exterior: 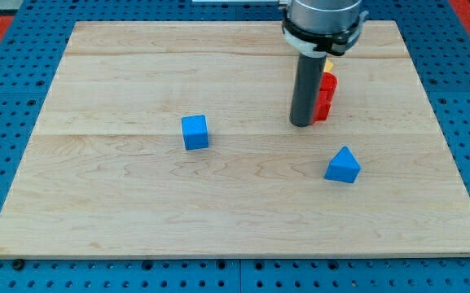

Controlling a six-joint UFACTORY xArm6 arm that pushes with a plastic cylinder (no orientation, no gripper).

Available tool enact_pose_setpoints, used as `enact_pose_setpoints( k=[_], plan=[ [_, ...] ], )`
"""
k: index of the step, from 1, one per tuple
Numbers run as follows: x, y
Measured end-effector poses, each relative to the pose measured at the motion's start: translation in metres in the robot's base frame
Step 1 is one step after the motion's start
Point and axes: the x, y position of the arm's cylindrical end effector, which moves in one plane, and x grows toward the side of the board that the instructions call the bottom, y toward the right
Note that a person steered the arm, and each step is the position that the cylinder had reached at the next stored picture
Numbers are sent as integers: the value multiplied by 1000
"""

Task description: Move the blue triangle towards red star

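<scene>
Push looks not started, judging from the layout. Blue triangle (343, 165) sits at right of centre, lower half of the frame, apart from everything. Red star (326, 96) is above it and slightly to the view's left, upper right of centre, mostly hidden behind the rod; only its red right edge shows, so the star shape can't be confirmed here. A sliver of yellow block (330, 63) peeks out just above the red one, shape unreadable.

My tip (302, 124) is down on the wooden board (137, 203), touching or just beside the red star's left side, well apart from the triangle and on the wrong side of it. No claw on this rig, just the bare rod, holding nothing.

Left to do: get the tip below the triangle, then shove it up the frame toward the star.

Triangle itself: solid blue wedge, apex up, resting flat, clean edges. Blue cube (195, 132) is left of centre, out of the path.
</scene>
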Motion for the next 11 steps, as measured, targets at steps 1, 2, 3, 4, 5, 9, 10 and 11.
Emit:
enact_pose_setpoints(
  k=[1,2,3,4,5,9,10,11],
  plan=[
    [2,11],
    [5,13],
    [26,13],
    [60,21],
    [81,103],
    [94,23],
    [94,25],
    [90,36]
  ],
)
